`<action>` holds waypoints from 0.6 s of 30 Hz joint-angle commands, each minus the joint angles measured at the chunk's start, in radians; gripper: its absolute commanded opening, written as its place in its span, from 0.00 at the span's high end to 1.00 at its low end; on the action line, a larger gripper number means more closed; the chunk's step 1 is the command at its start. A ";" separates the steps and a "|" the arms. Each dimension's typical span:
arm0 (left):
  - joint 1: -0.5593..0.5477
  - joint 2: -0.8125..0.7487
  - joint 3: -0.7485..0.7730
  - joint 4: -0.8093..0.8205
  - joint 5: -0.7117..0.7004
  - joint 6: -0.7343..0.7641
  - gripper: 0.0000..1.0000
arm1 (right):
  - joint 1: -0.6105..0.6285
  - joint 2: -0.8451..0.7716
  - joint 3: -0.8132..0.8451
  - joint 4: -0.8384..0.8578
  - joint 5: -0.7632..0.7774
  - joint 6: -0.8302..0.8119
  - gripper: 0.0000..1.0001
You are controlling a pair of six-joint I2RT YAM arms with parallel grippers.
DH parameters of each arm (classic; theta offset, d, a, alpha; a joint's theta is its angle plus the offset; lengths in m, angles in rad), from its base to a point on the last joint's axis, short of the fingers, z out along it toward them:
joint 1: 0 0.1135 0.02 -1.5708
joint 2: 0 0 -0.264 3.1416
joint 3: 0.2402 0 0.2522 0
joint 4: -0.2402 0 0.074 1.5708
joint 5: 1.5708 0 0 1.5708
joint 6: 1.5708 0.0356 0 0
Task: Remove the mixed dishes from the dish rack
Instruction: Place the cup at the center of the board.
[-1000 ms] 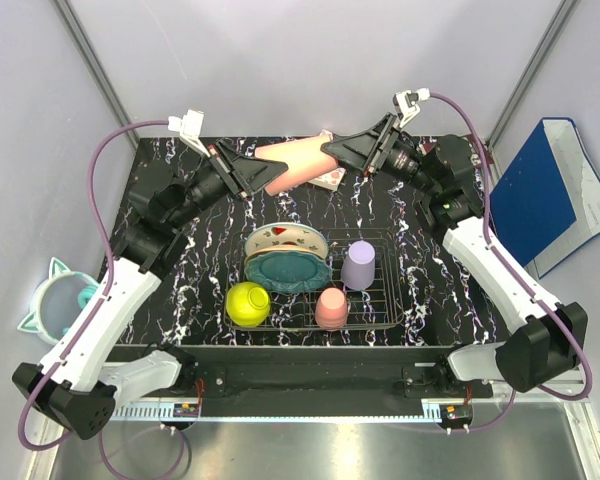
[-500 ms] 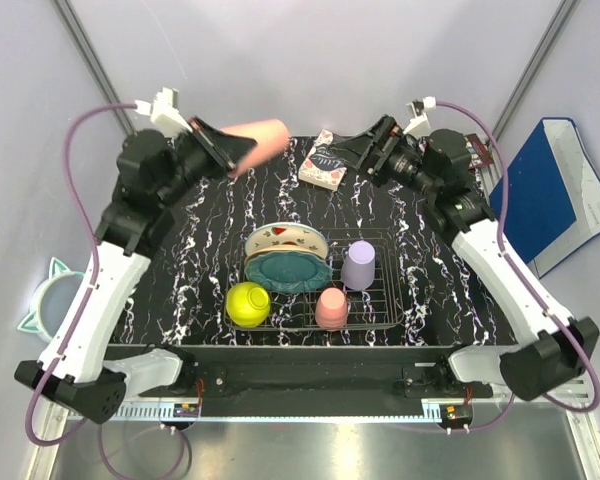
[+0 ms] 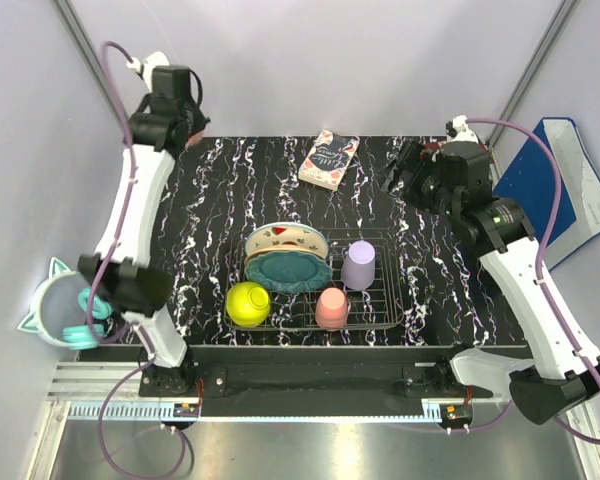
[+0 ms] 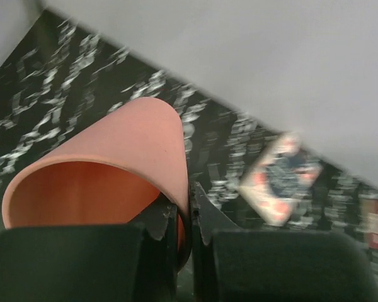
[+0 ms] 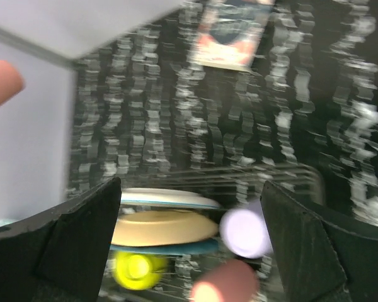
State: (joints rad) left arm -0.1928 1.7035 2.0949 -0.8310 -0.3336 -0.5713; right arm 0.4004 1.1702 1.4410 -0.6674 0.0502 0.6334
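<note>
The dish rack [image 3: 378, 246] stands at the table's middle front. It holds a white red-spotted plate [image 3: 271, 236], a peach plate [image 3: 302, 241], a teal plate [image 3: 288, 271], a yellow-green bowl [image 3: 248, 304], a salmon-pink cup [image 3: 331, 308] and a lilac cup [image 3: 358, 265]. My left gripper [image 4: 188, 196] is shut on the rim of a second salmon-pink cup [image 4: 123, 148], held high over the far left corner. That cup is hidden in the top view. My right gripper [image 5: 190, 189] stands wide open with nothing in it, above the back right, looking down at the rack [image 5: 283, 167].
A patterned card box [image 3: 329, 160] lies at the table's back middle. A white and mint cat-eared headset [image 3: 65, 305] sits off the table's left edge. A blue folder [image 3: 555, 190] leans at the right. A black frame rail [image 3: 310, 375] runs along the front.
The left gripper closed on the pink cup and swung it up from the back middle to the far left corner. The right gripper opened wide, let the cup go and drew back right.
</note>
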 commanded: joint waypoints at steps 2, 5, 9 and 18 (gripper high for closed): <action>0.122 0.218 0.097 -0.175 -0.043 0.105 1.00 | 0.002 0.028 0.081 -0.300 0.261 -0.124 0.00; 0.193 0.310 0.135 -0.178 0.039 0.094 1.00 | 0.003 0.016 0.067 -0.327 0.295 -0.133 0.00; 0.259 0.407 0.169 -0.163 0.125 0.061 1.00 | 0.002 0.002 0.023 -0.330 0.271 -0.104 0.00; 0.266 0.553 0.200 -0.154 0.165 0.047 0.94 | 0.002 -0.007 -0.036 -0.334 0.251 -0.067 0.00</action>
State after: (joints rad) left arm 0.0875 2.2097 2.2391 -1.0187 -0.2214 -0.5171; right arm 0.4000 1.1858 1.4235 -0.9951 0.2798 0.5465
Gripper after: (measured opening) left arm 0.073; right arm 0.994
